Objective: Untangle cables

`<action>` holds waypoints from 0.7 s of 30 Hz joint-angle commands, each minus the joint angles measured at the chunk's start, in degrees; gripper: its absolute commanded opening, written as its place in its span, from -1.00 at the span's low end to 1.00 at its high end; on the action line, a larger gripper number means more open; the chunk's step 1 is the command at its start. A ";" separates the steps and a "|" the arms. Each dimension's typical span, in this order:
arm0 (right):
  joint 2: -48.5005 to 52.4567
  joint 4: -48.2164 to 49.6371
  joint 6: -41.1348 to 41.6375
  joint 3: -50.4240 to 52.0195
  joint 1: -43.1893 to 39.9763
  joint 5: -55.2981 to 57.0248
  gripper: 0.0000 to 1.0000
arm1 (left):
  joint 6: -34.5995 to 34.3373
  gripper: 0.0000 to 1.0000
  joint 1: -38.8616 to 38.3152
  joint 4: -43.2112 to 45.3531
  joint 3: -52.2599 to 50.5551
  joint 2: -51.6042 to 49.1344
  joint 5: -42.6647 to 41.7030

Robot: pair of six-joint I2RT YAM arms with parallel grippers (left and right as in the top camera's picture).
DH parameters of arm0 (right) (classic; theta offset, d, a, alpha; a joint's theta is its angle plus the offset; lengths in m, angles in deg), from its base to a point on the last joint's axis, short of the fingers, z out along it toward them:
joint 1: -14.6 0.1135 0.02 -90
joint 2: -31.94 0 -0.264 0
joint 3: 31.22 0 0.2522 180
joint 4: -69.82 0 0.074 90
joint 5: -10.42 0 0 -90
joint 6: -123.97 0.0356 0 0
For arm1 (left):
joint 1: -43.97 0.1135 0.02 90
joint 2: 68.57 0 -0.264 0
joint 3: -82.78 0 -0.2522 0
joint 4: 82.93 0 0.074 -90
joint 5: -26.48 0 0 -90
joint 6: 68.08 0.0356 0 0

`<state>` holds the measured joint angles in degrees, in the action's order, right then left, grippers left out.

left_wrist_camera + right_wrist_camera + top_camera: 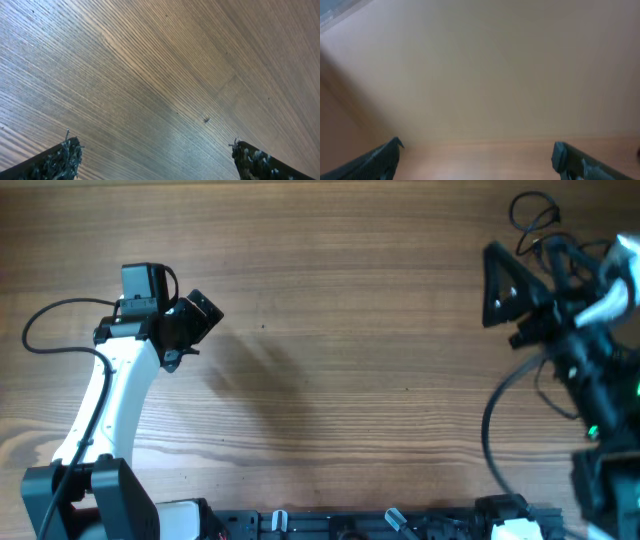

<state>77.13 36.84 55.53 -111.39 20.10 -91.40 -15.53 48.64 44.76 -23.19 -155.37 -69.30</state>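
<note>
The counter (350,380) is brown wood with long lines in it. The cables (533,210) lie at its far right corner in the view from above. They are thin and black and make small loops. Part of them goes under the right arm (600,390), so I cannot tell how knotted they are, and I cannot see their ends.

The right arm looks blurry. The right end effector (497,285) is just beside the cables, a little nearer the middle of the counter. In its own wrist view the right end effector (477,160) has its two fingers (580,160) far apart. Nothing is between them. That view is foggy and shows only a pale, smooth surface.

The left arm (115,395) is white and is on the other side of the counter, well apart from the cables. A thick black wire (65,304) curls out from it to the left. The left end effector (190,330) is black and points toward the middle of the counter. In its own wrist view the left end effector (157,160) is wide open too, with its rough dark fingers (55,160) at the two bottom corners. Only bare wood shows between them. A tiny dark speck (206,120) sits on the wood there.
</note>
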 commanded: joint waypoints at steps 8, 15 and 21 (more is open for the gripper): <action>-32.76 35.08 0.96 51.63 0.28 15.30 0.99 | -0.35 1.00 0.33 0.13 -0.04 -0.37 0.52; -44.98 33.42 1.11 63.60 0.28 18.49 0.99 | -0.35 1.00 0.33 0.13 -0.04 -0.37 0.52; -44.98 19.63 2.58 66.10 0.28 16.52 1.00 | -0.35 1.00 0.33 0.13 -0.04 -0.37 0.52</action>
<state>32.78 62.22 56.42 -46.17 20.10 -73.98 -15.53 48.64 44.72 -23.19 -155.37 -69.35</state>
